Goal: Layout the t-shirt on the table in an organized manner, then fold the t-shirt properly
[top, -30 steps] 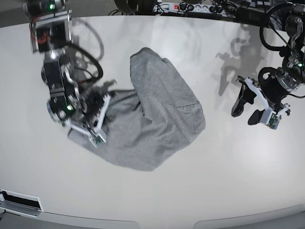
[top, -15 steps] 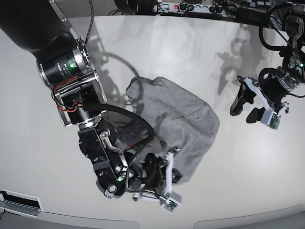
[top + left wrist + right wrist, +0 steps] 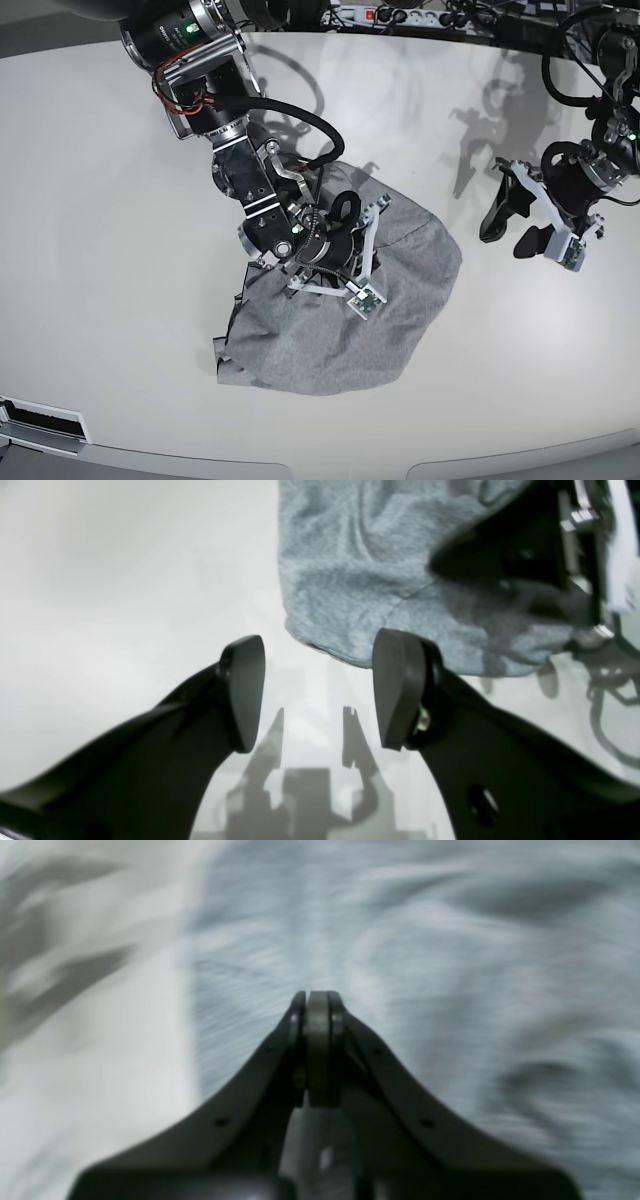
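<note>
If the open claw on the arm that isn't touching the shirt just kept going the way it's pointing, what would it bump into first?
Probably the t-shirt. The left claw stands open over bare table, aimed at the shirt's near edge, which lies just past its fingertips. Depth is unclear, so it might touch the tabletop first.

My base camera looks steeply down on the whole table. Each wrist camera looks out along its own fingers, the right close over the t-shirt, the left higher and farther. All three share that shirt.

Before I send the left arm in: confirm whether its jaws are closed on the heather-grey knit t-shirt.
No: the left gripper stands open over bare table, beside the heather-grey knit t-shirt.
</note>
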### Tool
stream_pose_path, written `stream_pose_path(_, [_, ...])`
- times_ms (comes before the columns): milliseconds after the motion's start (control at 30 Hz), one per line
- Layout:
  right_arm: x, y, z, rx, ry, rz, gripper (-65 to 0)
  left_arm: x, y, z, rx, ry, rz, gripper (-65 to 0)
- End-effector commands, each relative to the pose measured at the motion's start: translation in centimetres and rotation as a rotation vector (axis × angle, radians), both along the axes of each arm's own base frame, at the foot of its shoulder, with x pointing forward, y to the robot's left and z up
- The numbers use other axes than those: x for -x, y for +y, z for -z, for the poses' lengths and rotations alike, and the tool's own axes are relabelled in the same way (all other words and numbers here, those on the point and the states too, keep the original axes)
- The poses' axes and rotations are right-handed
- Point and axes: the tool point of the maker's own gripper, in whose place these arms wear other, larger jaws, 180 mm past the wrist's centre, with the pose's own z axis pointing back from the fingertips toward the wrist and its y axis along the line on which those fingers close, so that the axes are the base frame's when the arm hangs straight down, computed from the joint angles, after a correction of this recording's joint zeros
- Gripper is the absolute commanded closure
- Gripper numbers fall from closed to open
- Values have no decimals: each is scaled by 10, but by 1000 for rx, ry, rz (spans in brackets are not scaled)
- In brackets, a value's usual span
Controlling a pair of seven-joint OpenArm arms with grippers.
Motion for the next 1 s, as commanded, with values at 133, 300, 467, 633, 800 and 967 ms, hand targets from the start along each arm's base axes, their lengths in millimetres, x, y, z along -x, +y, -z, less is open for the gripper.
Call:
stream_pose_path(133, [0, 6, 5, -5, 9, 9, 0, -13, 1, -21, 10, -72, 2, -356])
stream_pose_path(300, [41, -18, 67, 208, 207, -60, 0, -14, 2, -21, 8, -72, 2, -356])
stream_pose_path(467, [66, -75, 88, 474, 408, 32, 0, -15, 1, -23, 10, -78, 2, -356])
stream_pose_path(633, [92, -149, 89, 579, 438, 106, 0, -14, 2, -22, 8, -74, 2, -356])
stream_pose_path(800, [100, -247, 55, 777, 293, 343, 0, -14, 2, -21, 7, -72, 2, -356])
stream_pose_path(967, [74, -367, -20, 970, 7, 757, 0, -14, 1, -22, 9, -74, 3, -356])
